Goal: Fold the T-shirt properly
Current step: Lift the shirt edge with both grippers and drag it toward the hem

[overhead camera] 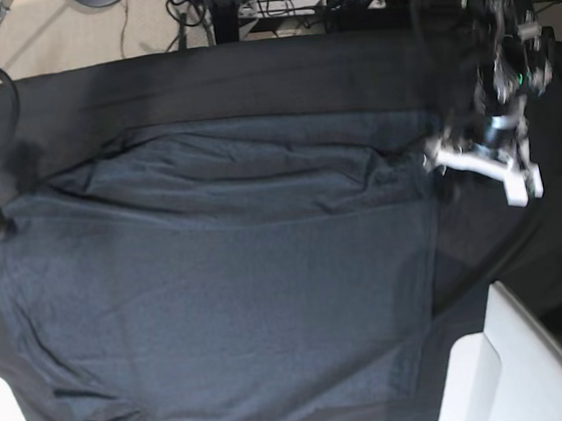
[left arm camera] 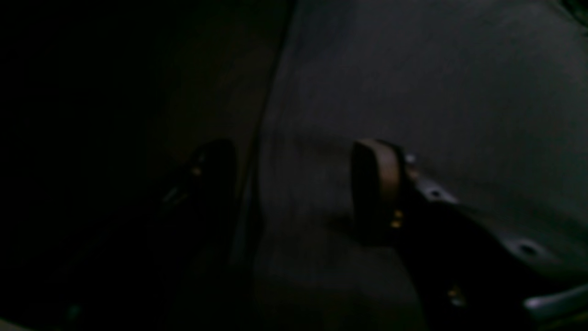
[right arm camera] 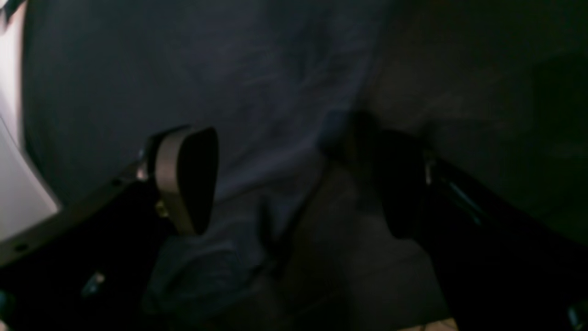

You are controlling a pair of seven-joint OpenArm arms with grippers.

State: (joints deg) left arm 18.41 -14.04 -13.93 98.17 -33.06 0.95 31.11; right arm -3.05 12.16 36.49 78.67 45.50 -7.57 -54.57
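We see the T-shirt (overhead camera: 229, 286) spread wide over the bench (overhead camera: 247, 73), its far edge doubled toward us in a band, so we judge one fold is laid and the cloth is being let go. The left claw (left arm camera: 294, 184) hangs low at the shirt's side edge: that edge runs between its parted fingers, one over grey knit, the other over the black cover, and nothing is gripped. The right claw (right arm camera: 294, 179) straddles the opposite edge the same way, jaws wide, empty, with a bunched sleeve just below it. Next, we think, each claw must rise clear, then pinch a side edge to fold inward
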